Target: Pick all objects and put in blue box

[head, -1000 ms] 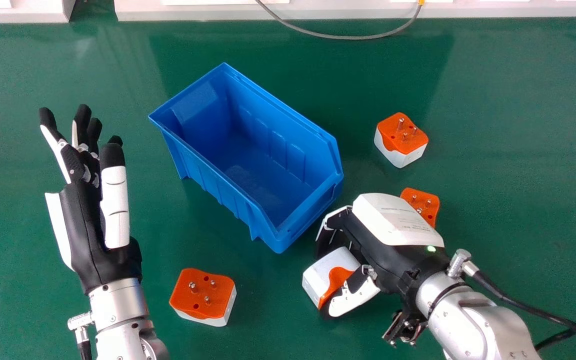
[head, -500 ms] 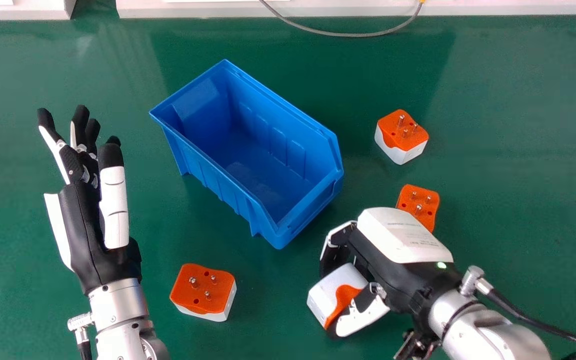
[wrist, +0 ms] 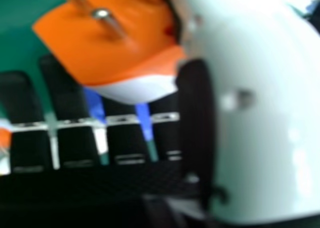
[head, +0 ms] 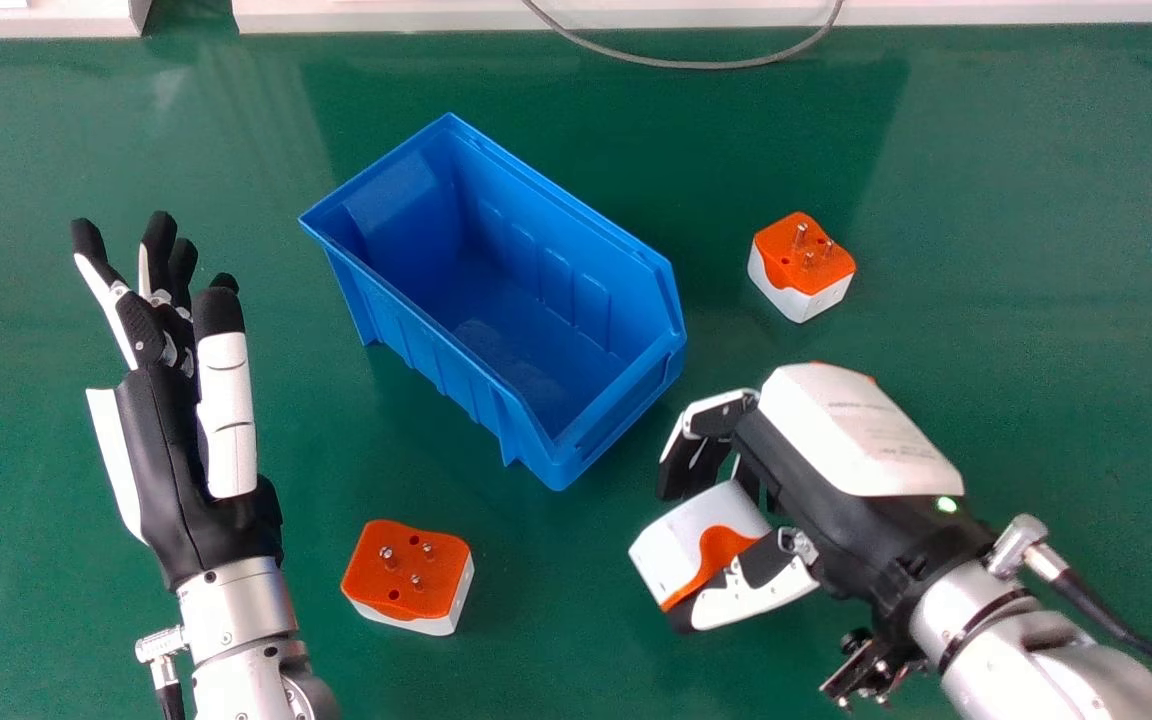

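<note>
Orange-and-white adapter in right hand, outside blue box

Fingers and thumb are closed round the adapter, off the box's near right corner; the box wall stands between it and the interior. The right hand's back mostly hides an orange piece. On the tabletop, a second adapter sits right of the box, a third nearer the open left hand.
</note>
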{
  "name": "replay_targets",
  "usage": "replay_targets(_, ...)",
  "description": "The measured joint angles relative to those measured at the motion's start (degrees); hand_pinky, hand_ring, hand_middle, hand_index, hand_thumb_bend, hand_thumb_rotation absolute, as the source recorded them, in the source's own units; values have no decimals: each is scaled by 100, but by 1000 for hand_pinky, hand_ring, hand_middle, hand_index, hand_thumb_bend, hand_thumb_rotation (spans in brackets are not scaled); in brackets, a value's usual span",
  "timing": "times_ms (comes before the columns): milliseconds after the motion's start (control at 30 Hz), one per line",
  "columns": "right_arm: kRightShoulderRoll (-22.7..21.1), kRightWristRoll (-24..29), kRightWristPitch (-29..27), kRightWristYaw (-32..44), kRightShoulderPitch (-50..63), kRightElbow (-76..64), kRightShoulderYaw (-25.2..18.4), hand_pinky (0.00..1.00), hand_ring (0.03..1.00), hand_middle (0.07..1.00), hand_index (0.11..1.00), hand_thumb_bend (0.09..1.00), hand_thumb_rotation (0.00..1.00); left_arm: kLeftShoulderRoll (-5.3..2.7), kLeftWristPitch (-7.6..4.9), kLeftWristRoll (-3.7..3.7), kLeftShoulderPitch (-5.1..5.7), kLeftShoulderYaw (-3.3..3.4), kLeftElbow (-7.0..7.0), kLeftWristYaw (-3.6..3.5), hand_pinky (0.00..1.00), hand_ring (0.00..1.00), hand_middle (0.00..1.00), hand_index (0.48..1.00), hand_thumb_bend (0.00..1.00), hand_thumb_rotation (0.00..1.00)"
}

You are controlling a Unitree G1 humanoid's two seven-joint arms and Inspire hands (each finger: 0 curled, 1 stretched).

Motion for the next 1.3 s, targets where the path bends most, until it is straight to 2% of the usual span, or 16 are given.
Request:
replay_targets(100,1,5,-8,0,4,-76,-95,338,411,491,517,498,0,2,0,37,-4,1,2,31,888,956,963,966,752,839)
replay_targets(267,43,36,-27,-2,9,-149,-170,326,415,499,514,497,0,2,0,48,-24,1,30,52,885,954,962,965,763,841)
replay_targets(400,55,121,-39,-2,0,-155,-259,327,420,507,507,497,0,3,0,41,-47,2,35,69,884,953,960,965,773,838)
replay_targets(633,50,146,-169,-22,-86,-221,-423,324,426,521,490,497,0,5,1,11,-118,3,52,47,887,954,961,966,776,832)
replay_targets(867,44,188,-357,-32,-178,-339,-628,327,419,509,494,498,0,17,1,55,-137,1,88,91,889,955,963,968,777,838)
replay_targets(967,79,186,-366,-31,-260,-357,-652,327,420,510,491,498,0,32,1,114,-148,1,103,102,890,955,964,969,776,840)
replay_targets(1167,87,141,-384,-28,-555,-403,-726,320,414,503,502,497,0,34,2,107,-159,2,103,92,893,957,965,971,774,842)
replay_targets(1300,148,199,-384,-18,-724,-404,-729,310,410,499,515,495,0,33,1,68,-160,2,103,48,895,957,964,970,776,835)
